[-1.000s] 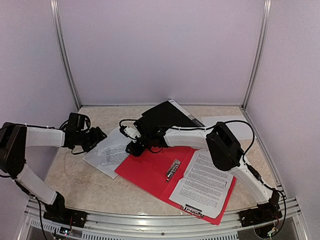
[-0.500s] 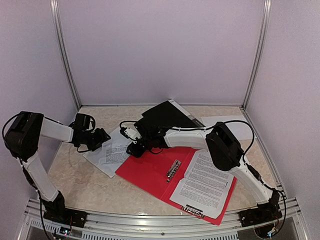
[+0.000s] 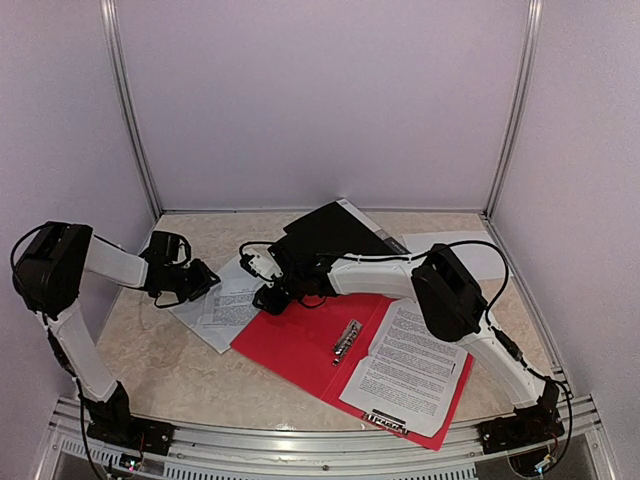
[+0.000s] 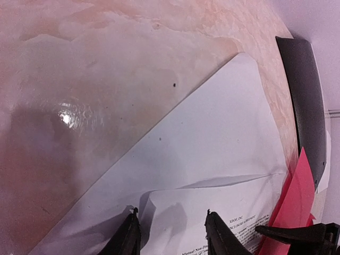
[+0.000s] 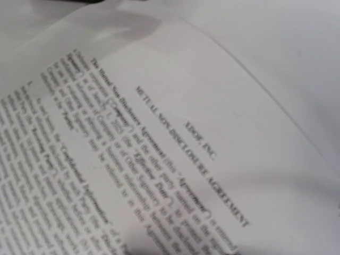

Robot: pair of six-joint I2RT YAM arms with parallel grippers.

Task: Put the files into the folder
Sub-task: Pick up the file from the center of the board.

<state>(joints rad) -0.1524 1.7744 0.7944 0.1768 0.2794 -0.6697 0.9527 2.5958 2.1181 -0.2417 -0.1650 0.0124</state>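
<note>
L gripper (image 4: 170, 213) low over files (image 4: 212, 138); R arm (image 3: 380, 268) stretched across folder (image 3: 300, 345).

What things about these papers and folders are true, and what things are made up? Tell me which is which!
1. The open folder is red. True: the red folder lies spread open.
2. A printed sheet lies on its right half. True.
3. The left pincer holds a sheet high in the air. False: it is open, low over the loose sheets.
4. The black folder lies nearest the arms' bases. False: it lies behind the red one, towards the back wall.
5. The page in the right wrist view is blank. False: it has printed text.
6. A metal clip sits in the red folder's middle. True.
</note>
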